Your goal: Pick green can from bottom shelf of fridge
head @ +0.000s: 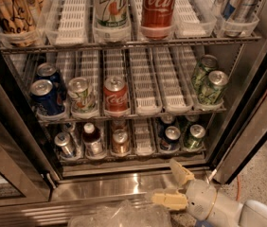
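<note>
So the green can (194, 136) sits up front in the far-right lane of the bottom shelf (143, 138), gripper (164, 181) wide open just below w/ nothing in it; prob light, rigid but slick, so squeeze mid-body.
</note>
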Motion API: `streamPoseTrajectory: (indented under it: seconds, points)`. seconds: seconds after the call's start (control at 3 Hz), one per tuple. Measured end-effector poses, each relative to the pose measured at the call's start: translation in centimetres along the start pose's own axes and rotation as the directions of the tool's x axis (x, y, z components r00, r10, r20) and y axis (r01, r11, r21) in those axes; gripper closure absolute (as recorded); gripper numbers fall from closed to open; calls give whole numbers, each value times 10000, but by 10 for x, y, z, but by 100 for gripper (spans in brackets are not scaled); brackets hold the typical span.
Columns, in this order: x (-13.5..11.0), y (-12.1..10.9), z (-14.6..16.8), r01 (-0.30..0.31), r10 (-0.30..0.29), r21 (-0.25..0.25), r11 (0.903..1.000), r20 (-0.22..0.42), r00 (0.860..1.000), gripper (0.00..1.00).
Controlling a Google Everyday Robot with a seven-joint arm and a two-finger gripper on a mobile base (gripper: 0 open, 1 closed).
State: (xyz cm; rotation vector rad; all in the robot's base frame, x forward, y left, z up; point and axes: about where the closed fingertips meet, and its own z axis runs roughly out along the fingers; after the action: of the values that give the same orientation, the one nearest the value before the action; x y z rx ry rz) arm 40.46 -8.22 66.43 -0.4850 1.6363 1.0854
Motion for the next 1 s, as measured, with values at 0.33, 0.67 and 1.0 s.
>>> streamPoseTrajectory:
  seconds: [0.33, 0.67, 1.0]
  points:
    - [5, -20, 16, 103, -84, 1165, 9931, -162, 9998, 0]
    - [16, -33, 17, 202, -86, 1721, 9849, -679, 9977, 0]
    - [16, -33, 17, 200, -84, 1720, 9849, -680, 9977, 0]
